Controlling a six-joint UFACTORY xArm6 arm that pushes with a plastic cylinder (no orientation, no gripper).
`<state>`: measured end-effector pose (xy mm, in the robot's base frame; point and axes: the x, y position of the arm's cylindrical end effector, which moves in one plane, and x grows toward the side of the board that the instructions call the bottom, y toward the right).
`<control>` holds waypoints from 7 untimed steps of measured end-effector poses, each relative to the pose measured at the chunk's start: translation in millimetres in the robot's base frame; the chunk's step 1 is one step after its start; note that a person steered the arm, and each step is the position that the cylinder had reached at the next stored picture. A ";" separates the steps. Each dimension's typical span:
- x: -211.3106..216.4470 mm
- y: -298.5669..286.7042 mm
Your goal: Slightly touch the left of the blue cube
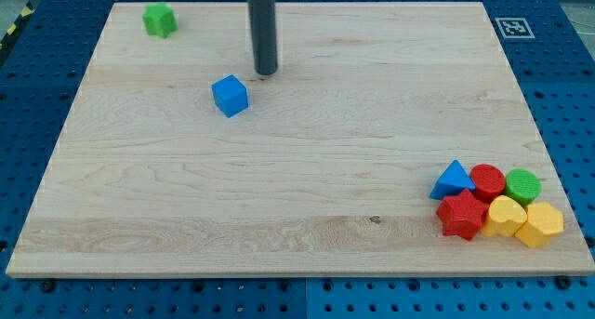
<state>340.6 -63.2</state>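
My tip [266,73] stands just off the blue cube [230,95], at about the cube's 1 o'clock, not touching it.

The arm ends in a bare dark rod with no jaws, so nothing is grasped or clamped. The blue cube sits alone on the wooden board [279,189], toward the view's upper left, turned slightly so a corner faces the view's bottom. A green block [159,19] lies well apart from it, at the cube's 11 o'clock, near the board's top-left corner. Far off at the cube's 4 o'clock, by the board's bottom-right corner, a cluster sits packed together: a blue triangular block [453,179], a red cylinder [487,181], a green cylinder [522,184], a red star-shaped block [462,215], a yellow rounded block [505,215] and a yellow hexagonal block [540,224]. A black-and-white marker tag [511,27] lies at the view's top right, just off the board.
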 end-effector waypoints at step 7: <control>63.0 -61.3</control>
<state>403.5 -124.5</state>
